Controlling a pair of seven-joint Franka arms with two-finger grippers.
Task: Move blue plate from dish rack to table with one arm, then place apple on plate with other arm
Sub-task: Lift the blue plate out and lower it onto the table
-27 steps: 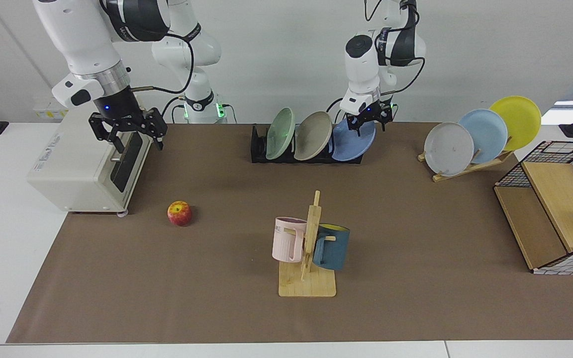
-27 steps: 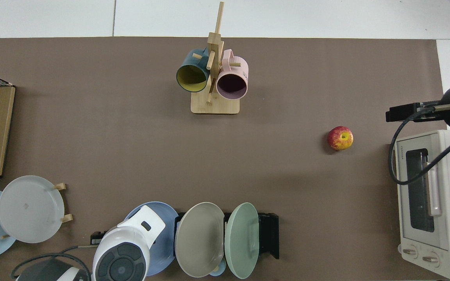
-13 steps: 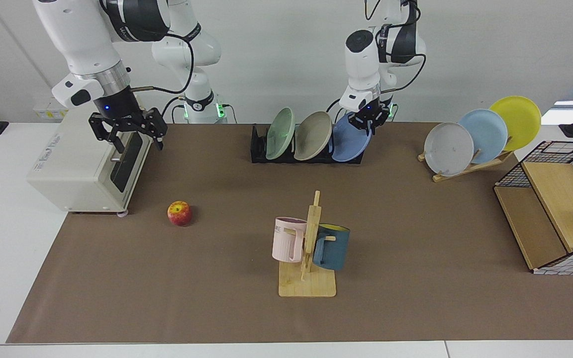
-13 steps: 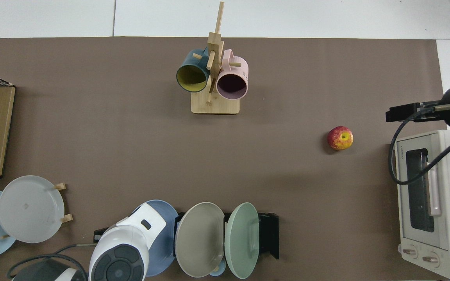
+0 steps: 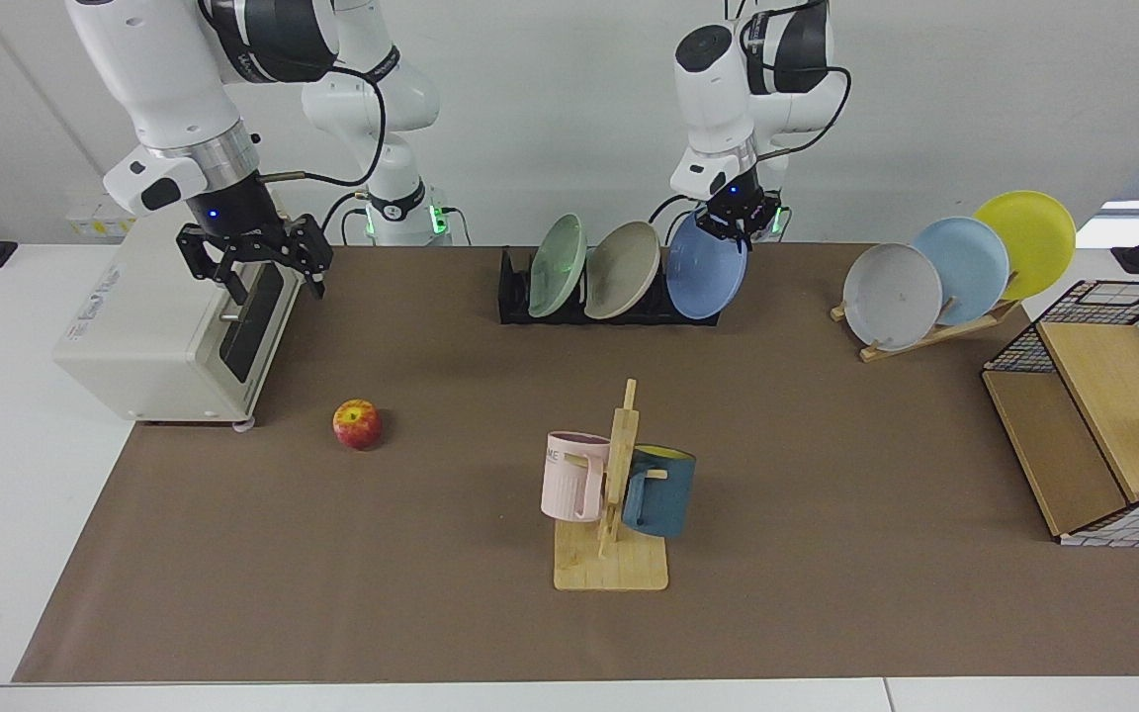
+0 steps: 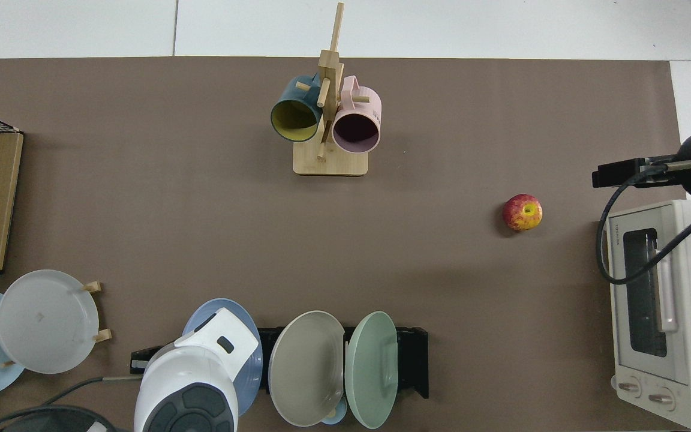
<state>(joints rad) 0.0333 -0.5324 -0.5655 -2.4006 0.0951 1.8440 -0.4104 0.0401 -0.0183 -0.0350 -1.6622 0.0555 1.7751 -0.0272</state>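
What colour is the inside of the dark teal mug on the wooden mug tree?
Yellow inside the teal mug, clearest in the top view.

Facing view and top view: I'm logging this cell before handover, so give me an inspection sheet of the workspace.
Surface: table, brown covering, white edges.
Job's things: blue plate at end of dish rack, gripped at its top rim; apple on the covering.
Clutter: green plate, beige plate, mug tree, wooden plate rack, toaster oven, wire basket.
Grippers: left hand shut on blue plate; right hand open, waiting above toaster oven.
Cables: black cable looped over toaster oven.
Surroundings: white wall.
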